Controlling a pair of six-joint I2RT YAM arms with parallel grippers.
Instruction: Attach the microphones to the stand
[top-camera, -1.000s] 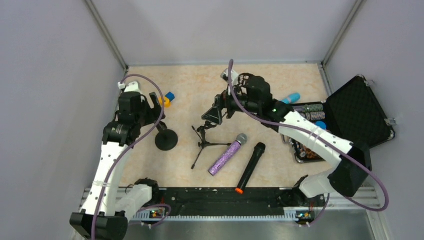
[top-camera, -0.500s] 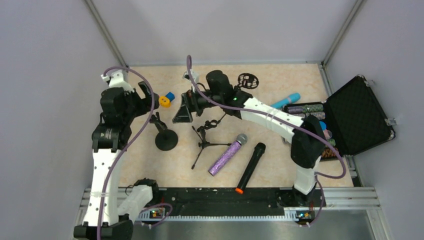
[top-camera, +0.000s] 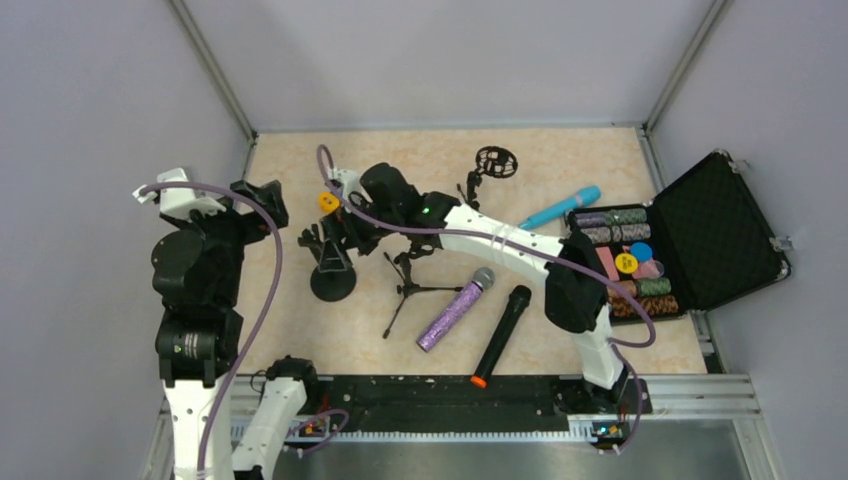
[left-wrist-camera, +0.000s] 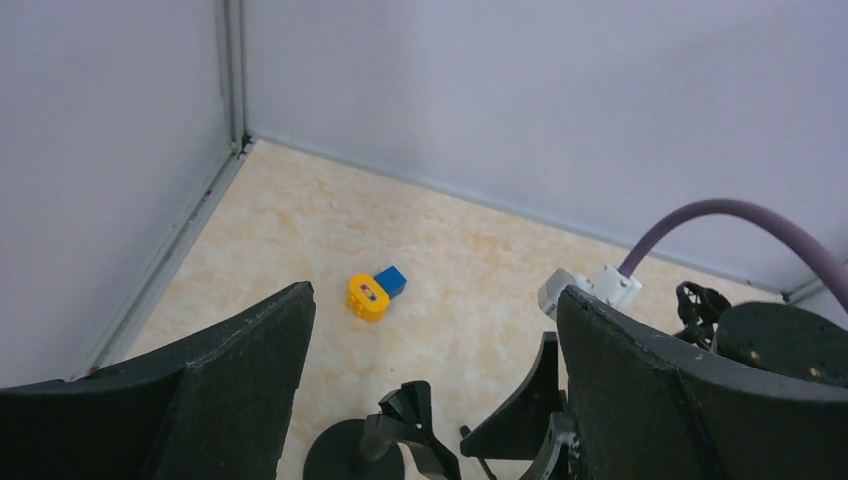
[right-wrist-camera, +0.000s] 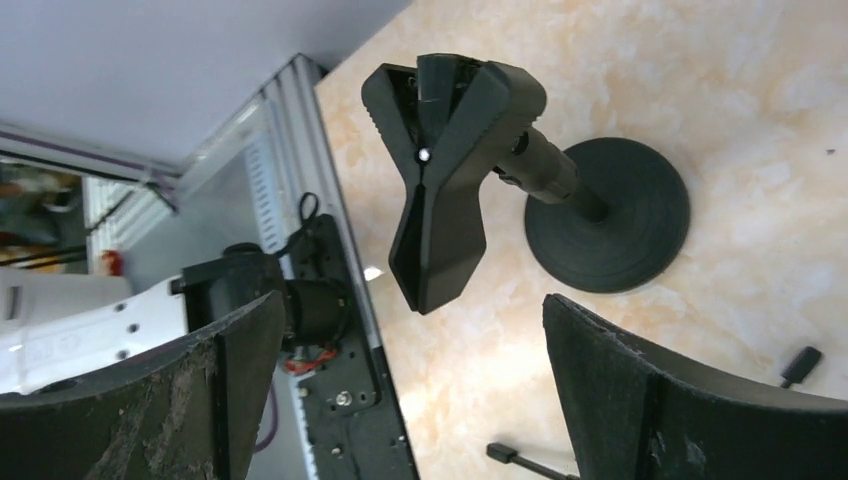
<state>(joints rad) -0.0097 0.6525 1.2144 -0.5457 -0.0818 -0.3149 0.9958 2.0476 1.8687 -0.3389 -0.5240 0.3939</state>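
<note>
Black clip-stand beneath R hand, R arm stretched leftward, jaws wide, empty; L hand raised, released too.

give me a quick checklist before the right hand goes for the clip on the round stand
1. right hand open and empty: ok
2. clip centred under it in the wrist view: ok
3. round-base stand upright on the table: ok
4. left hand open, off to the stand's left: ok
5. a microphone on a stand: not ok; purple microphone, black microphone and light blue microphone all lie on the table
6. clip wide enough for a microphone: cannot tell
</note>
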